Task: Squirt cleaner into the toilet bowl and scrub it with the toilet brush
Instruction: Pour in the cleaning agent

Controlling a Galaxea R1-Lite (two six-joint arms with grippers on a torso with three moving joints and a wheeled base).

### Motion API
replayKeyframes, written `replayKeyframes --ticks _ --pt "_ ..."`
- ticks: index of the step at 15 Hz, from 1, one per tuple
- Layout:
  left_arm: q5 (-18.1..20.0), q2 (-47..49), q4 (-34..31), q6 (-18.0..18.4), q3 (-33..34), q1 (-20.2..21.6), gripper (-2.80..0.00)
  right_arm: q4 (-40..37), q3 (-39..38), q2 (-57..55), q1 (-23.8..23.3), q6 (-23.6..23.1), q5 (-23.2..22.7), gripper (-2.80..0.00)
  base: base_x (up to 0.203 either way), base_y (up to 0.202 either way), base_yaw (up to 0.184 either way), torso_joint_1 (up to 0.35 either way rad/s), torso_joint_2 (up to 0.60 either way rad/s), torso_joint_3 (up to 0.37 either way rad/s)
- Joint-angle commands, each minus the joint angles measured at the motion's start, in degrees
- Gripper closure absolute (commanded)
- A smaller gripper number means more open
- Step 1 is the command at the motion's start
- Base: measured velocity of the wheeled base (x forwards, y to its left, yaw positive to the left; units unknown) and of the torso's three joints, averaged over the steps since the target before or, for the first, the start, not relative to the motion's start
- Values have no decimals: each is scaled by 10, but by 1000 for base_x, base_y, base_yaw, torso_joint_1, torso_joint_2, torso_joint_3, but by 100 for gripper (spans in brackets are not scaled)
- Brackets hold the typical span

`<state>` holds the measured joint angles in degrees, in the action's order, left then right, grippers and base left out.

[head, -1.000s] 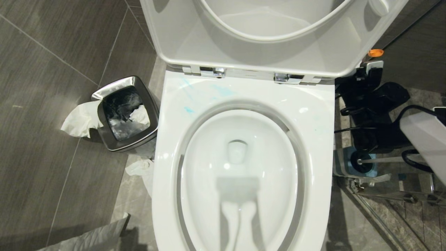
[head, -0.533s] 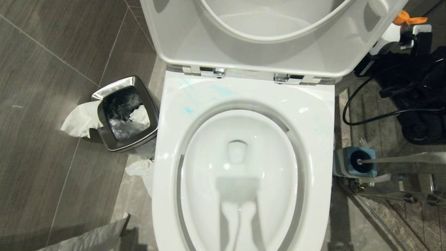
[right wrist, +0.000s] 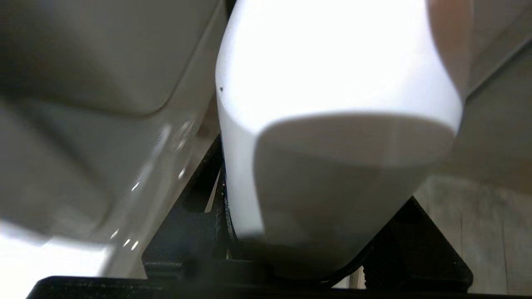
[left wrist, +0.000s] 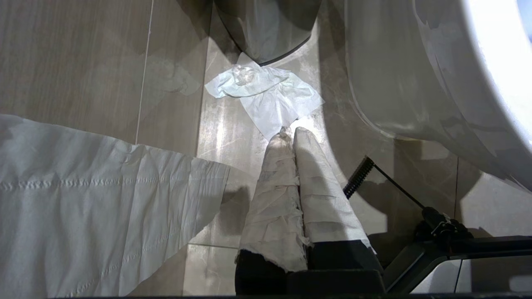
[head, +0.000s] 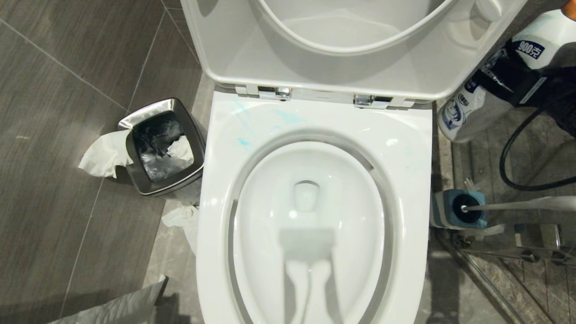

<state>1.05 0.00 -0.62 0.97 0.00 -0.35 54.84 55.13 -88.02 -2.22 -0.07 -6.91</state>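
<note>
The right gripper (right wrist: 316, 257) clamps the tall white plastic cleaner bottle (head: 495, 76) with its dark label band, held tilted off the rear right corner of the glossy white ceramic toilet bowl (head: 315, 135). The left gripper (left wrist: 289, 133), its tape-wrapped fingers (left wrist: 274, 187) pressed together, hangs over the tiled floor (left wrist: 83, 62) near a crumpled tissue (left wrist: 266, 91).

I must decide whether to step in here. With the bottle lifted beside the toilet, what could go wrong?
The tall white cleaner bottle, clamped by the right gripper, hangs over the floor, not the white ceramic toilet bowl: an early squirt could miss. Blue smears already mark the rim. Swinging across might bump the raised lid.
</note>
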Motion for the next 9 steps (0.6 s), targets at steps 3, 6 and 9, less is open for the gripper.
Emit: replayKeyframes --ticks 3,6,9 --pt "0 0 0 0 0 0 0 -113 -40 148 20 -3 21 0 0 0 0 0 0 0" --pt "0 0 0 0 0 0 0 -212 -62 230 35 -4 31 0 0 0 0 0 0 0" --pt "0 1 0 0 0 0 0 -359 -52 307 80 -24 31 0 0 0 0 0 0 0"
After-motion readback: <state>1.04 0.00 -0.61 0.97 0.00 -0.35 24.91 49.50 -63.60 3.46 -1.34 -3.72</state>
